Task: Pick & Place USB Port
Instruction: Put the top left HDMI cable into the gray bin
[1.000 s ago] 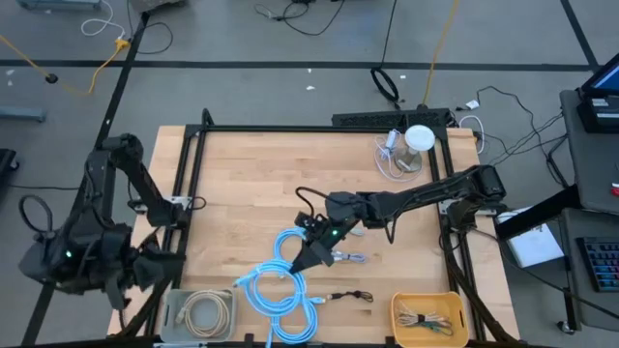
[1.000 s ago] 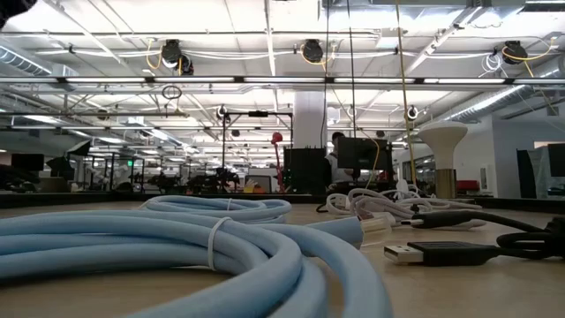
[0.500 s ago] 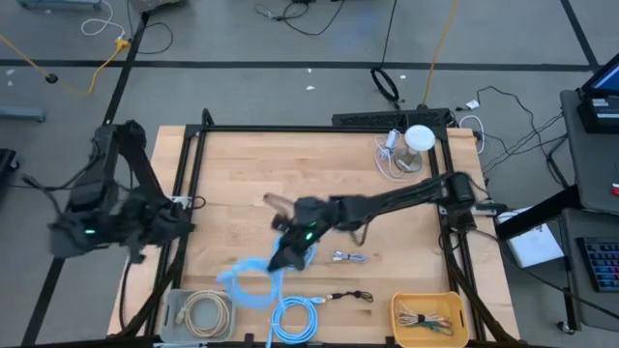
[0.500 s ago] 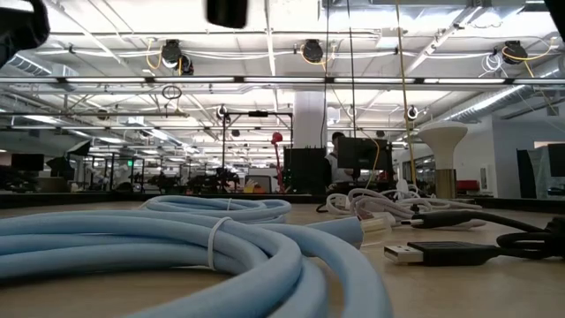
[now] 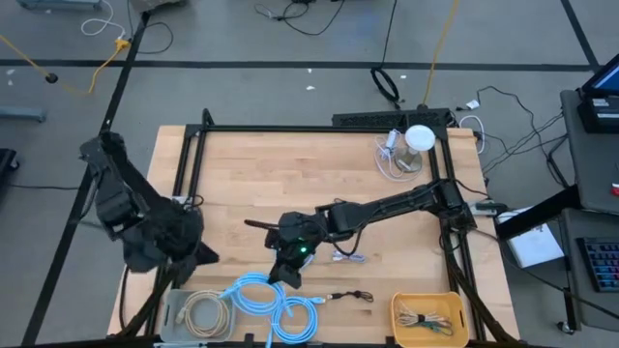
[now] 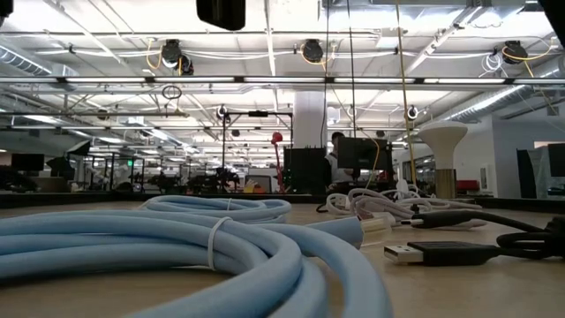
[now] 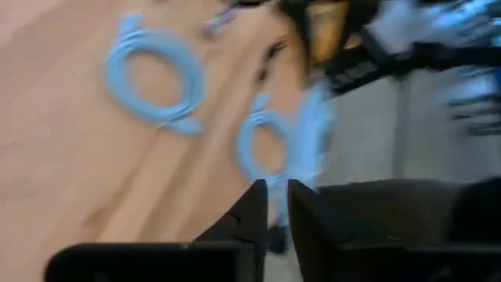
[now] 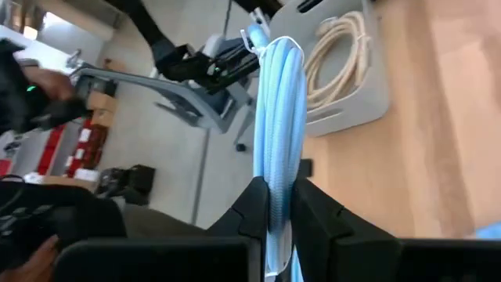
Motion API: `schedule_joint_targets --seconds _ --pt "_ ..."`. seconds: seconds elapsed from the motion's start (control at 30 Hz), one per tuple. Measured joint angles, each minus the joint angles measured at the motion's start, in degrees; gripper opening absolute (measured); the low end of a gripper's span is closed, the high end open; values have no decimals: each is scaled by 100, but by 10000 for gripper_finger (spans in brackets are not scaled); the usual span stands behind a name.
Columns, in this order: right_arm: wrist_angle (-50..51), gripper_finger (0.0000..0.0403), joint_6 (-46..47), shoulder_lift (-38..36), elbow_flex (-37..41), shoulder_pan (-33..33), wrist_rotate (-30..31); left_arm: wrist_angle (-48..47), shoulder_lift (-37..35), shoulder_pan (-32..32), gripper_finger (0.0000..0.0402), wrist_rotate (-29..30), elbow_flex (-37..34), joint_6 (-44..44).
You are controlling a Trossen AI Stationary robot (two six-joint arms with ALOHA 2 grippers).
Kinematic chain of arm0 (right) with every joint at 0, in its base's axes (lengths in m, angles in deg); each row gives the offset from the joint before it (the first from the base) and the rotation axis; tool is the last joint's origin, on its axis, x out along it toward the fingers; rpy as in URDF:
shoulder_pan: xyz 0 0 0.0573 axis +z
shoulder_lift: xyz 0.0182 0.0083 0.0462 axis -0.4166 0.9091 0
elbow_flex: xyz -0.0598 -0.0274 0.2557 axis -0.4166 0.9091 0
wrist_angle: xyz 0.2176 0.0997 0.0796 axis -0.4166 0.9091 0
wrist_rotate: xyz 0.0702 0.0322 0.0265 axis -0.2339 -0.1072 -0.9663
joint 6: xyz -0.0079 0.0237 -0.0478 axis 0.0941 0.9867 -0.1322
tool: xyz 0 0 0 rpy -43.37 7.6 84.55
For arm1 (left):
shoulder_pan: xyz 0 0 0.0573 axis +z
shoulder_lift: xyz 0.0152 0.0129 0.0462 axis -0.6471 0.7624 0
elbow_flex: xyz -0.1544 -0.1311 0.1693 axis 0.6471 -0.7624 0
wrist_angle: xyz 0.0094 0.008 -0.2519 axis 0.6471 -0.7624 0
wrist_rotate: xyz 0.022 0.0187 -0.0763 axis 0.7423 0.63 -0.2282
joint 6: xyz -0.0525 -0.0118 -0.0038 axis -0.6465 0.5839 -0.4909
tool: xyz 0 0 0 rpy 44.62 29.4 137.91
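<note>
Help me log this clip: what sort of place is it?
Probably a robotics lab in an open industrial hall: ceiling pipes above, floor cables, a framed wooden worktable.

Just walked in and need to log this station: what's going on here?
The right gripper is shut on a light blue cable, holding it over the front of the wooden table, near the grey tray with a beige cable coiled in it. More blue coils lie beside that tray. The left gripper hangs at the table's left edge, holding nothing.
</note>
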Motion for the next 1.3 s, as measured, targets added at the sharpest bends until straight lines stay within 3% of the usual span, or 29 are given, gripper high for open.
schedule_joint_targets --seconds 0.13,0.3,0.53,0.67,0.83,1.03,1.3 --pt "-42 26 -31 -46 0 1 103 1002 217 638 105 -965 4 939" --pt "-33 26 -25 -127 4 6 104 1286 802 1262 163 -2239 2 1747" --pt "15 26 -12 -247 2 14 102 1900 1250 1737 187 -2804 -2 2421" --pt "142 26 -26 -258 2 16 131 2034 1286 1969 158 -2946 -2 2459" --pt "118 26 -11 -258 2 38 104 2183 1271 2124 42 -3233 -2 2606" --pt "64 35 -142 -258 2 67 291 2124 1284 2108 36 -3507 -2 2211" --pt "-449 144 -205 -654 4 113 284 1525 1081 1061 36 -2948 -7 806"
